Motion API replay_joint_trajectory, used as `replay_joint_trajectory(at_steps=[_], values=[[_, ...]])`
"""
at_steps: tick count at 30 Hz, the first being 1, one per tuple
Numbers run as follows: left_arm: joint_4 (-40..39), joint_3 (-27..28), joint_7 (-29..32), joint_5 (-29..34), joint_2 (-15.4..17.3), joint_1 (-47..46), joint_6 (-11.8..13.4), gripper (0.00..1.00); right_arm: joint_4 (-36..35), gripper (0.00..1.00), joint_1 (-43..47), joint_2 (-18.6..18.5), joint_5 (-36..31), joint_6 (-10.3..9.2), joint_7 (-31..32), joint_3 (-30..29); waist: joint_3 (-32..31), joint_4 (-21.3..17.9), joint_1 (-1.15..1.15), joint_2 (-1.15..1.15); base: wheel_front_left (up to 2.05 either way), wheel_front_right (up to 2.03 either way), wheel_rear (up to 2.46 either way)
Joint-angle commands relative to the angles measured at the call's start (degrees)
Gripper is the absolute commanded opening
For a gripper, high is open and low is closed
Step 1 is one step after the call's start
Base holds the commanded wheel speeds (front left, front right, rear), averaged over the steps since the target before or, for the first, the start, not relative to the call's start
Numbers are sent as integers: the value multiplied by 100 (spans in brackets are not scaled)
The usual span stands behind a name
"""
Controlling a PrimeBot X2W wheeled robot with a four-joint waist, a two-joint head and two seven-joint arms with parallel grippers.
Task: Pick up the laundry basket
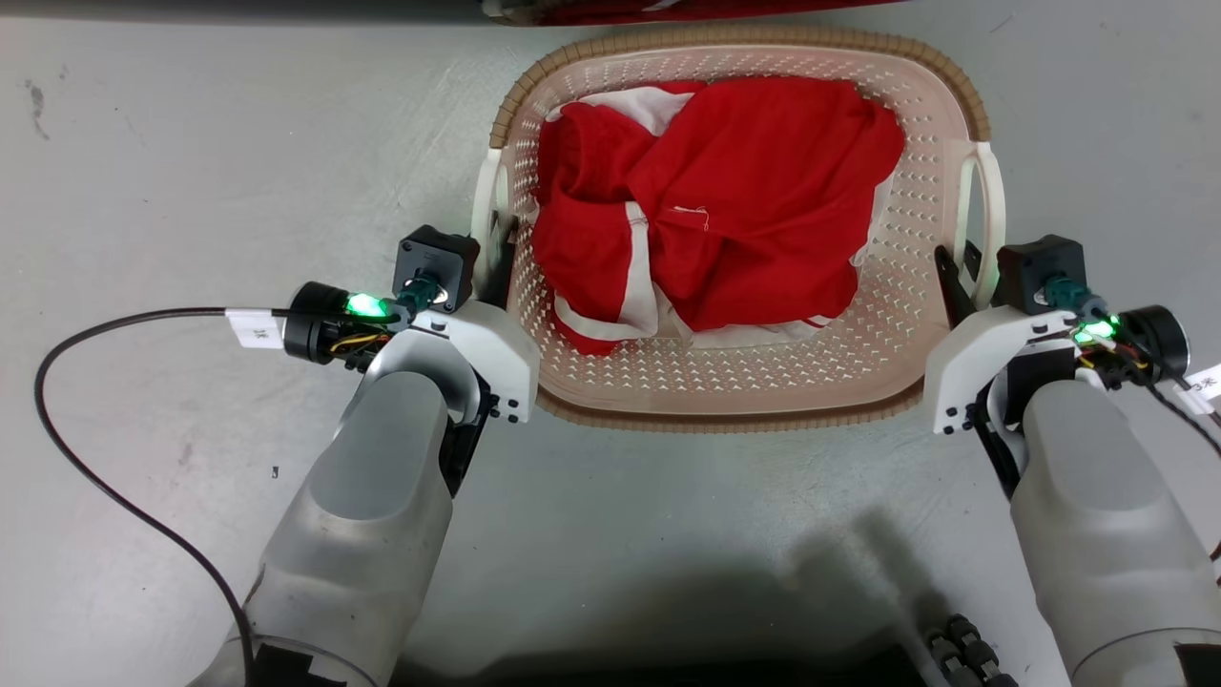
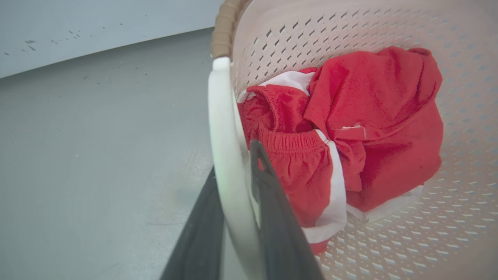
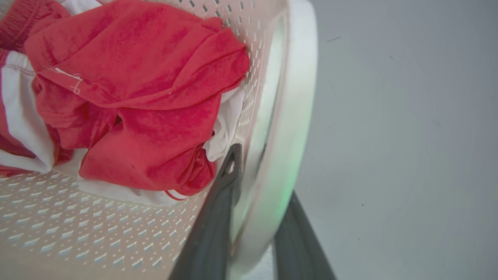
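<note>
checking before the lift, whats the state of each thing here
cream perforated plastic laundry basket with brown rim: upright, holding clothes
red and white fabric clothes: crumpled inside the basket
left gripper: shut on the left white loop handle
right gripper: shut on the right white loop handle

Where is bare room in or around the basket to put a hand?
Free: the bottom of the laundry basket between the red clothes and its near rim; also the grey floor outside that rim. Crowded: both side handles, held by the left tool and right tool.
</note>
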Motion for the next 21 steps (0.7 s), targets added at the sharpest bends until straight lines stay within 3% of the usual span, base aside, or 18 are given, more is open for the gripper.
replay_joint_trajectory(at_steps=[1,11,21], values=[[21,-42,-14,-1,-19,-62,-23,0,35,0,-105,15,5,-4,-10,56,-4,0,0,0,0,0,0],[130,-258,-16,-206,-26,137,-80,0,177,0,17,15,152,-4,-17,217,-321,22,0,0,0,0,0],[406,-682,-16,-805,-43,494,-125,0,543,0,217,22,141,-4,-23,379,-1123,112,0,0,0,0,0]])
